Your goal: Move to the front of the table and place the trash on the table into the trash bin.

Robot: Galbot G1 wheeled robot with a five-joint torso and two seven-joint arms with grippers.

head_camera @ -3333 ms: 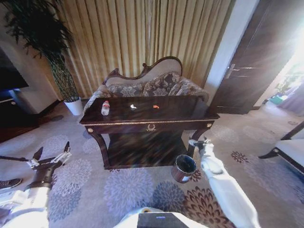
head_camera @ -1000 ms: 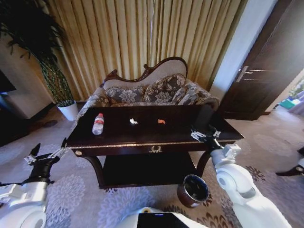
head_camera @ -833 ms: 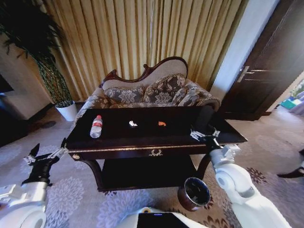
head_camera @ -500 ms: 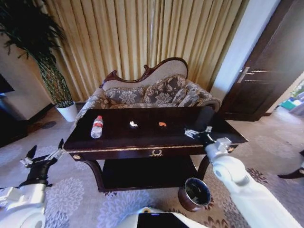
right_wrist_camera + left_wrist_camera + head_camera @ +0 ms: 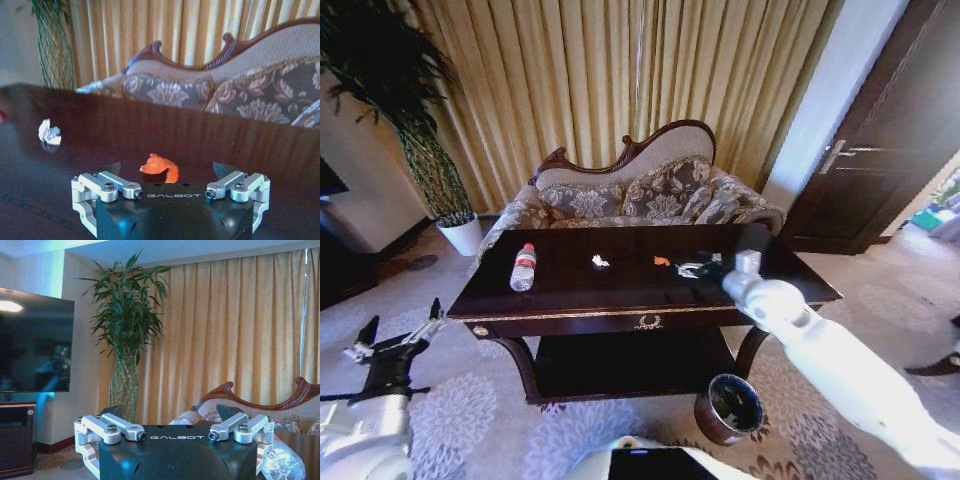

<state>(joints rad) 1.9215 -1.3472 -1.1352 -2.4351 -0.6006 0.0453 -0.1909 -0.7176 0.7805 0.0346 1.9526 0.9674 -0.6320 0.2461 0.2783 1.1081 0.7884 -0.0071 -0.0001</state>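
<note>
Parked at the worktop [image 5: 620, 300]. Nothing binned yet: bottle [image 5: 523, 267], white scrap [image 5: 600, 261], orange scrap [image 5: 662, 261] all there. Right tool [image 5: 688, 270] wide, nearing orange scrap; left tool [image 5: 392, 341] wide, idle.

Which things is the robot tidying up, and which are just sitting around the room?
For the job:
- table
- bottle
- white scrap
- orange scrap, just ahead of the open right pincer
- trash bin on the floor by the table's right leg

Just sitting around:
- sofa
- plant
- curtains
- door
- left pincer, open, waiting raised beside the table
</note>
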